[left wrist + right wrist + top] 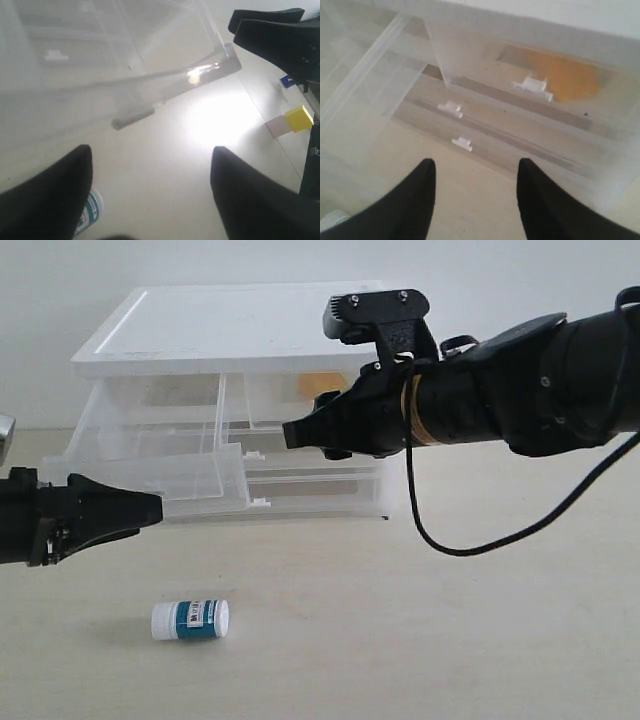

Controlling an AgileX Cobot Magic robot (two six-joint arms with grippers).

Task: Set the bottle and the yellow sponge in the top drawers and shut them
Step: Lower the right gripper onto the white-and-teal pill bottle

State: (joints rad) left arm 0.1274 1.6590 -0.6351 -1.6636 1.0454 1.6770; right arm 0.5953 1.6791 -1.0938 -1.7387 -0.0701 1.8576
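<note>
In the exterior view the bottle [190, 620] lay on its side on the surface [450, 640], in front of the chest [230, 330] and well apart from it. The left top drawer [170, 475] stood pulled out, and the yellow sponge [325, 383] showed inside the right top drawer [300, 390], which looked shut. In the left wrist view the left fingers [60, 185] were spread wide and empty, with the bottle [90, 212] peeking out beside one of them. It looked small, rigid and light, and its round, smooth body would likely roll, so a grip across the labelled middle seemed safest. In the right wrist view the right fingers [415, 200] were also spread and empty before the chest, and the sponge [565, 77], probably soft, was an orange blur behind the drawer's clear front.
</note>
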